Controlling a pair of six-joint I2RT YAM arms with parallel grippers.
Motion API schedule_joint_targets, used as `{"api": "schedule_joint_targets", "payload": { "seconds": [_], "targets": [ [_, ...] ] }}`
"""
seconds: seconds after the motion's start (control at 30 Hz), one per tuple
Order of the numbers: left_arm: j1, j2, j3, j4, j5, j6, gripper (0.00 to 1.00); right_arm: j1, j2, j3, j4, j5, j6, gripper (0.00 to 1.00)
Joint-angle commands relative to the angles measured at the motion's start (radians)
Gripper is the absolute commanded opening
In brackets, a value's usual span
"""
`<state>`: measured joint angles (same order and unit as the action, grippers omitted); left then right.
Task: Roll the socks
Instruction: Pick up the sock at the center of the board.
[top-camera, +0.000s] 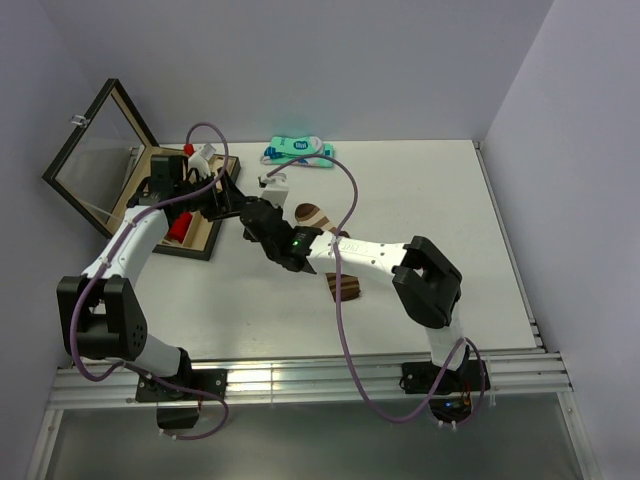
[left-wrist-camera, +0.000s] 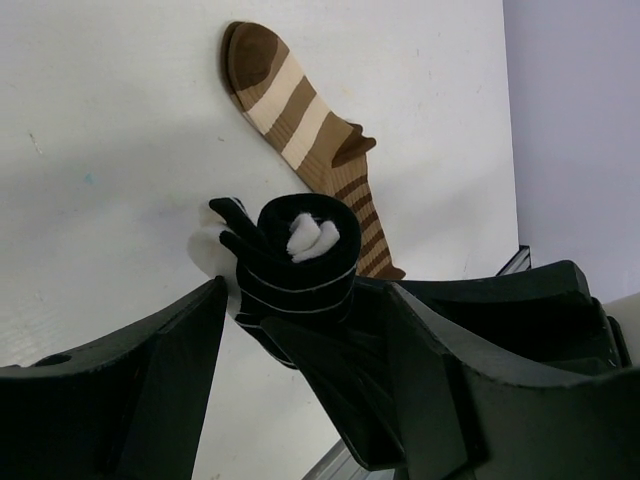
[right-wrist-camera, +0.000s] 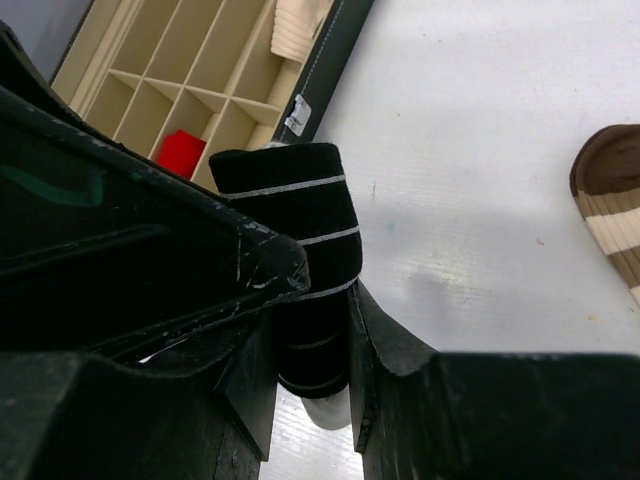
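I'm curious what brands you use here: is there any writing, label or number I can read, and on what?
teal-and-white package: print on a blue logo, too small to read.
white tag on the rim of the compartment box: too blurred to read.
black sock and brown sock: no writing visible.
So nothing here can be quoted.

On the surface (top-camera: 420, 200), the case (top-camera: 190, 250) sits at the far left, with its lid (top-camera: 95, 160) standing up on its left side. A package (top-camera: 298, 150) lies at the far edge, right of the case. The rolled sock (right-wrist-camera: 300, 220) is just right of the case, pinched between the right gripper (right-wrist-camera: 320, 300) fingers. The left gripper (left-wrist-camera: 305, 300) fingers are spread wide on either side of it. The flat sock (left-wrist-camera: 300, 120) lies right of the rolled sock, running far to near under the right arm (top-camera: 370, 255). A few small items sit in case compartments.
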<state>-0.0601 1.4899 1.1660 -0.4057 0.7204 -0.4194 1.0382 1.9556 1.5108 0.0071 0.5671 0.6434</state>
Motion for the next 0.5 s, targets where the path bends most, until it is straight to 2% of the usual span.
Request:
{"api": "schedule_joint_targets", "payload": {
  "seconds": [0.0,0.47],
  "targets": [
    [0.000,0.009,0.000,0.030,-0.002,-0.012,0.68,0.006,-0.038,0.003,0.094,0.021,-0.010,0.00],
    [0.000,0.000,-0.003,0.030,-0.006,-0.004,0.60,0.006,-0.037,0.005,0.140,-0.065,0.018,0.00]
  ]
}}
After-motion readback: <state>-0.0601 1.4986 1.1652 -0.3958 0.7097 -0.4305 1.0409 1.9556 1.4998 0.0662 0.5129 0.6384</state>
